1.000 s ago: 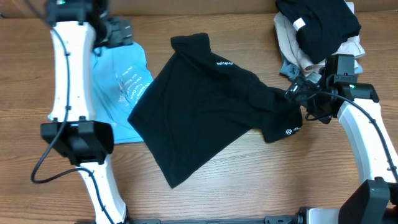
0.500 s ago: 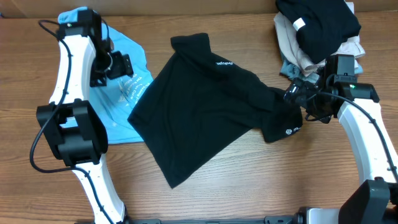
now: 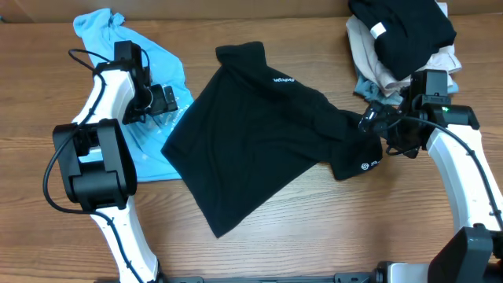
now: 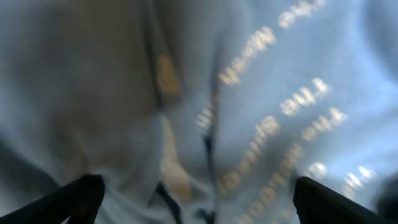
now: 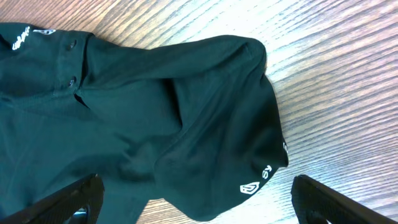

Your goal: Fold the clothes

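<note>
Black collared shirt (image 3: 259, 134) lies spread and rumpled mid-tabletop (image 3: 314, 236), judged light, limp and prone to bunching, best pinched at a sleeve hem or bottom corner; right hand (image 3: 368, 119) stands fingers apart above its sleeve, left hand (image 3: 168, 101) likewise apart over the light blue garment (image 3: 149, 149), neither gripping.

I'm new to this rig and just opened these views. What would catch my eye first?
The black collared shirt sprawls rumpled and skewed across the middle of the table, not yet folded. To its left lies a light blue garment with the open left gripper close over it, while the open right gripper hangs over the shirt's logo sleeve. A pile of folded garments sits in the far right corner.
</note>
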`<act>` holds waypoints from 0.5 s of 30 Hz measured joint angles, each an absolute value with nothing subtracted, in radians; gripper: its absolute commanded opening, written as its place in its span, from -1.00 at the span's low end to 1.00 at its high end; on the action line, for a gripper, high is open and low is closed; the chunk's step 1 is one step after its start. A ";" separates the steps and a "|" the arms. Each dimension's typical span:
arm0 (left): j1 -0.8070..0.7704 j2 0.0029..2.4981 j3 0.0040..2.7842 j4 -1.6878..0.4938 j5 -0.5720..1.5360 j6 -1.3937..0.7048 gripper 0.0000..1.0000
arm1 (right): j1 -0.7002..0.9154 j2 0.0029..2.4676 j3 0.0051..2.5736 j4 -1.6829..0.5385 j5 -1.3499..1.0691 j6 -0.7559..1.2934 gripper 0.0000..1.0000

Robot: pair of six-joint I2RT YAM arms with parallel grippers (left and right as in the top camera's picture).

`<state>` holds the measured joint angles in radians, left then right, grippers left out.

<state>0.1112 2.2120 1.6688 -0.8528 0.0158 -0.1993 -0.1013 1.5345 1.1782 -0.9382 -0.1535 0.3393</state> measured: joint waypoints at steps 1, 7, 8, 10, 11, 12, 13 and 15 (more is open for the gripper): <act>0.114 2.210 1.656 -0.834 -0.019 -0.199 1.00 | -0.101 1.534 1.178 -0.939 -0.154 0.340 1.00; 0.170 2.191 1.612 -0.744 -0.125 -0.199 1.00 | -0.101 1.534 1.178 -0.939 -0.154 0.339 1.00; 0.188 2.190 1.611 -0.735 -0.137 -0.199 1.00 | -0.101 1.534 1.178 -0.939 -0.154 0.339 1.00; 0.231 2.190 1.610 -0.724 -0.161 -0.199 1.00 | -0.101 1.534 1.178 -0.939 -0.154 0.339 1.00; 0.260 2.190 1.610 -0.720 -0.171 -0.199 1.00 | -0.101 1.534 1.178 -0.940 -0.153 0.339 1.00; 0.284 2.190 1.610 -0.717 -0.179 -0.199 1.00 | -0.101 1.534 1.178 -0.939 -0.154 0.339 1.00; 0.311 2.190 1.610 -0.716 -0.187 -0.199 1.00 | -0.101 1.534 1.178 -0.939 -0.154 0.339 1.00; 0.361 2.190 1.610 -0.714 -0.200 -0.199 1.00 | -0.101 1.534 1.178 -0.939 -0.154 0.334 1.00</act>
<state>0.3611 2.1899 1.6100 -0.7136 -0.2005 -0.1986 -0.1013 1.5345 1.1782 -0.9394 -0.1535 0.3336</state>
